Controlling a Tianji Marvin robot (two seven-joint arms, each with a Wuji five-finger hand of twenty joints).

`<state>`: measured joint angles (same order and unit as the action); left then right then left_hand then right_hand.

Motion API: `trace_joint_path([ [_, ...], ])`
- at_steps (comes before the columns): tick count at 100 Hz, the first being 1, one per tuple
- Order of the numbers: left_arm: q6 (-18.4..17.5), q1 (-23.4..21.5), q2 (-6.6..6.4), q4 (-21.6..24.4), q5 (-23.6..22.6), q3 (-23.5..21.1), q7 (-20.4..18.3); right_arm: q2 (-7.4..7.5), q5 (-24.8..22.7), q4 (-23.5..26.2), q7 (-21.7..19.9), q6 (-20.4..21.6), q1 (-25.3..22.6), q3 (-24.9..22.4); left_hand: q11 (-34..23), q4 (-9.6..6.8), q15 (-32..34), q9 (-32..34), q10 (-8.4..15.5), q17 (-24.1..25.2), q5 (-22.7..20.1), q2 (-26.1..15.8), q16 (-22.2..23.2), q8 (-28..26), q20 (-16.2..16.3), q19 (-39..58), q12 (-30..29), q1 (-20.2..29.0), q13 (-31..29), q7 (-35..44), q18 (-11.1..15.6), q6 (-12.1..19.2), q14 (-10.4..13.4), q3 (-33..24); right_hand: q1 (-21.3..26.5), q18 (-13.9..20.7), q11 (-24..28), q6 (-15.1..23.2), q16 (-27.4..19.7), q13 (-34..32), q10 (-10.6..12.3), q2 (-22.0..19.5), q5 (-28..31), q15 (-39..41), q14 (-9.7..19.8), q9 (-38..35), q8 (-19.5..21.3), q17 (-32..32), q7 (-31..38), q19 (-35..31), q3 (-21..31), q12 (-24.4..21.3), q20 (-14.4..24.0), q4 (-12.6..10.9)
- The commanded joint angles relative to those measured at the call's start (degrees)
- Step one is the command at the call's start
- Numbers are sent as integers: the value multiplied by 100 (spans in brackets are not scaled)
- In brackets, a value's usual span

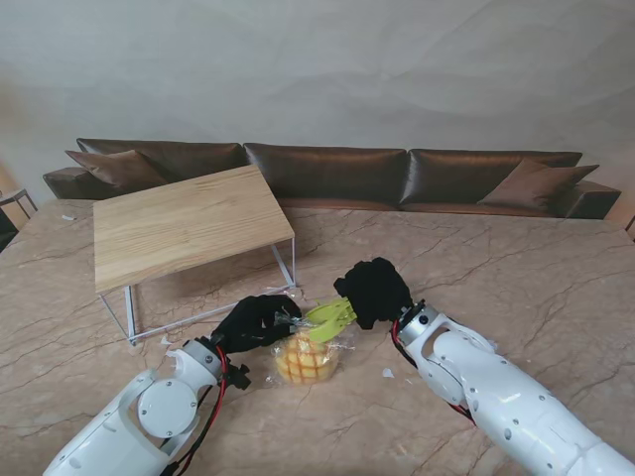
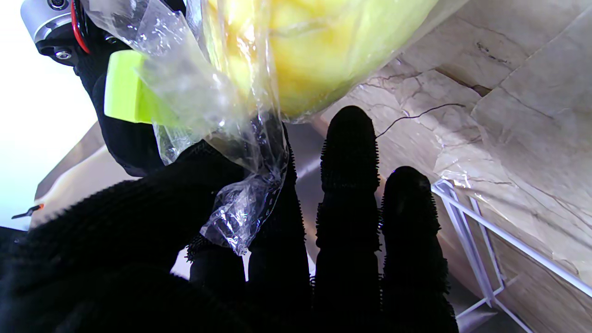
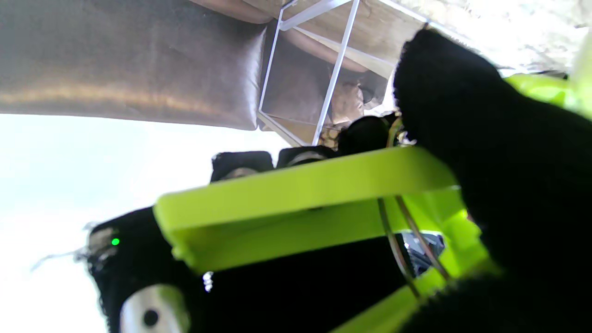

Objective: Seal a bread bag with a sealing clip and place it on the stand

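A clear bag with a yellow bread (image 1: 305, 360) lies on the marble table near me, its neck gathered up toward my hands. My black-gloved left hand (image 1: 256, 322) is shut on the bag's twisted neck (image 2: 240, 208), pinched between thumb and fingers. My right hand (image 1: 374, 291) is shut on a lime-green sealing clip (image 1: 330, 317), which reaches toward the neck. In the right wrist view the clip (image 3: 300, 203) fills the middle, its arms spread. In the left wrist view the clip's tip (image 2: 125, 88) sits beside the plastic. The stand (image 1: 189, 230), a wooden top on white wire legs, is farther away on the left.
A brown leather sofa (image 1: 337, 171) runs along the far edge of the table. The stand's white wire legs (image 1: 284, 266) are just beyond my left hand. A small white scrap (image 1: 388, 374) lies on the marble by my right wrist.
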<state>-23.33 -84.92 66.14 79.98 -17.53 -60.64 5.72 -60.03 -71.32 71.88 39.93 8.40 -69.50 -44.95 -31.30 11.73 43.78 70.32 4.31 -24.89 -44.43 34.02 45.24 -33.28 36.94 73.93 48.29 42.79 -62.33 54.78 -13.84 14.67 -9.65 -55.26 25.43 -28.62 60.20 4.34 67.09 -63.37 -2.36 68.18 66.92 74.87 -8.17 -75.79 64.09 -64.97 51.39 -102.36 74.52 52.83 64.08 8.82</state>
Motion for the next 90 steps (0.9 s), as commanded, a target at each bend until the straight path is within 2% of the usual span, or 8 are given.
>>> trace_joint_path([
  [1, 1, -35, 22, 39, 20, 7, -19, 6, -112, -51, 33, -47, 96, 109, -250, -7, 138, 302, 218, -36, -187, 89, -54, 38, 79, 253, -37, 34, -220, 504, -51, 74, -25, -377, 977, -23, 3309, 1851, 602, -1125, -99, -399, 963, 3184, 252, -712, 508, -146, 3860, -1279, 422, 600, 41, -213],
  [22, -6, -51, 17, 46, 5, -9, -21, 51, -218, -204, 81, -175, 336, 484, -255, 7, 143, 285, 222, -39, -171, 76, -65, 55, 64, 269, -52, 30, -208, 518, -45, 74, -36, -380, 720, -13, 3224, 2064, 477, -1137, 50, -295, 937, 3141, 326, -703, 673, -131, 3760, -1030, 411, 634, -1, -78],
  [39, -29, -60, 16, 39, -2, -14, -15, 11, -86, -245, 64, -88, 306, 468, -261, 18, 144, 276, 241, -29, -166, 67, -72, 50, 51, 271, -51, 32, -201, 533, -44, 118, -37, -360, 123, -10, 2611, 2341, 172, -1140, 262, -124, 868, 2861, 430, -699, 866, -104, 3152, -605, 273, 612, -50, 240],
  [53, -39, -64, 16, 33, 1, -10, -18, -20, -8, -220, -30, -132, 264, 469, -266, 20, 145, 271, 237, -22, -160, 60, -76, 50, 43, 273, -44, 36, -192, 534, -42, 125, -42, -345, -222, 44, 2315, 2380, 90, -1147, 321, -94, 783, 2638, 516, -702, 932, -88, 2781, -410, 308, 617, -91, 336],
  [61, -48, -70, 20, 33, 4, -8, -3, -28, 15, -182, -139, -179, 265, 503, -268, 19, 147, 272, 236, -28, -161, 59, -75, 51, 40, 280, -45, 38, -182, 535, -36, 117, -51, -344, -340, 2, 2223, 2364, 75, -1146, 319, -39, 732, 2597, 508, -698, 927, -80, 2692, -379, 344, 608, -91, 356],
  [76, -56, -79, 21, 34, -3, -11, 10, -22, -17, -86, -351, -331, 249, 550, -260, 24, 159, 268, 240, -32, -161, 58, -74, 60, 34, 288, -51, 30, -189, 530, -46, 114, -61, -339, -739, 159, 1556, 2276, -41, -1154, 362, -38, 222, 2224, 617, -689, 648, -73, 2145, -216, 394, 547, -164, 423],
  [83, -51, -84, 23, 36, -5, -17, 20, -42, 36, -90, -362, -338, 239, 569, -257, 23, 162, 273, 222, -31, -160, 63, -76, 70, 31, 291, -56, 40, -189, 526, -48, 105, -70, -346, -821, 256, 1071, 2200, -109, -1158, 322, 46, -236, 1978, 651, -482, -164, -67, 1756, -156, 307, 540, -218, 1232],
  [90, -48, -88, 23, 42, -8, -24, 21, -53, 57, -93, -339, -344, 231, 581, -256, 27, 165, 273, 237, -32, -156, 60, -77, 74, 29, 294, -59, 36, -194, 525, -48, 112, -67, -341, -996, 419, 729, 2207, -222, -1161, 357, -47, -643, 1647, 717, -130, -518, -67, 1475, -94, 215, 389, -280, 1520],
])
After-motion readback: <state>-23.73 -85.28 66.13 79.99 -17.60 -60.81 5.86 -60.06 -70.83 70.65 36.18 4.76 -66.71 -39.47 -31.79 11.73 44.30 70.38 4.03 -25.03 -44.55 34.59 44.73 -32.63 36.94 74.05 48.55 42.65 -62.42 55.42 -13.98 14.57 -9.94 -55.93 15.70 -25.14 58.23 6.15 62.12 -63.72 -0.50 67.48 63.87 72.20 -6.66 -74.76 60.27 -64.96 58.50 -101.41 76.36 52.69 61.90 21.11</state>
